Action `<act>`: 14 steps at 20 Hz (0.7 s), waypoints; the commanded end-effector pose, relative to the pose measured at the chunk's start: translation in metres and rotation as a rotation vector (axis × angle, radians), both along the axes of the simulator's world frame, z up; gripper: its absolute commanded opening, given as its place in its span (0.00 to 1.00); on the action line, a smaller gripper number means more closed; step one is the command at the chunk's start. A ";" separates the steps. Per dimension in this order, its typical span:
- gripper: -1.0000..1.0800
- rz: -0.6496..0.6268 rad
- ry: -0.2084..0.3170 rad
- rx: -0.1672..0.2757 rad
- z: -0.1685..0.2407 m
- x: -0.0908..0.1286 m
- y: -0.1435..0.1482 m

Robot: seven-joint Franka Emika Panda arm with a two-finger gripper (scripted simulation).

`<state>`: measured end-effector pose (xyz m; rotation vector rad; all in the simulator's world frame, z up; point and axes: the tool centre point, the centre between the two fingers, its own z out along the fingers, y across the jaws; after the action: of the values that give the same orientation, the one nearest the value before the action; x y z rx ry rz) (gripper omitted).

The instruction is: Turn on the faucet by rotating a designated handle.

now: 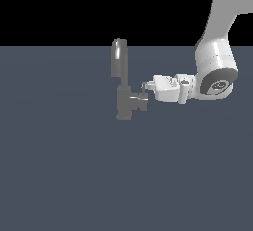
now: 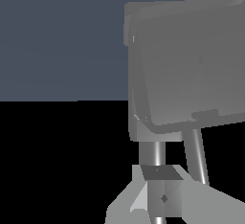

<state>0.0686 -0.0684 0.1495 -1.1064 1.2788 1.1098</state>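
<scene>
Writing or labels cannot be read anywhere. The faucet (image 1: 122, 84) stands upright on the table (image 1: 59, 175), its side stub pointing toward the exterior view's right. The gripper (image 1: 146, 89) reaches in level from that side at the handle (image 1: 145, 96), its fingertips touching it; the gripper's opening cannot be told.

The faucet (image 1: 122, 89) before me looks glossy grey; my fingers (image 1: 146, 85) are smooth, glossy white; the worktop (image 1: 59, 166) is flat matte slate-blue.
</scene>
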 end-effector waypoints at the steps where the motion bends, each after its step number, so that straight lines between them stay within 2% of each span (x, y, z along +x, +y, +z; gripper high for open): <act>1: 0.00 0.007 0.003 0.004 0.003 -0.009 0.001; 5: 0.00 0.007 0.003 0.004 0.006 -0.020 0.003; 7: 0.00 0.002 -0.007 0.000 0.008 -0.013 0.002; 14: 0.00 0.004 -0.003 0.002 -0.005 -0.037 0.005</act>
<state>0.0438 -0.0648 0.1561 -1.1197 1.2635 1.0889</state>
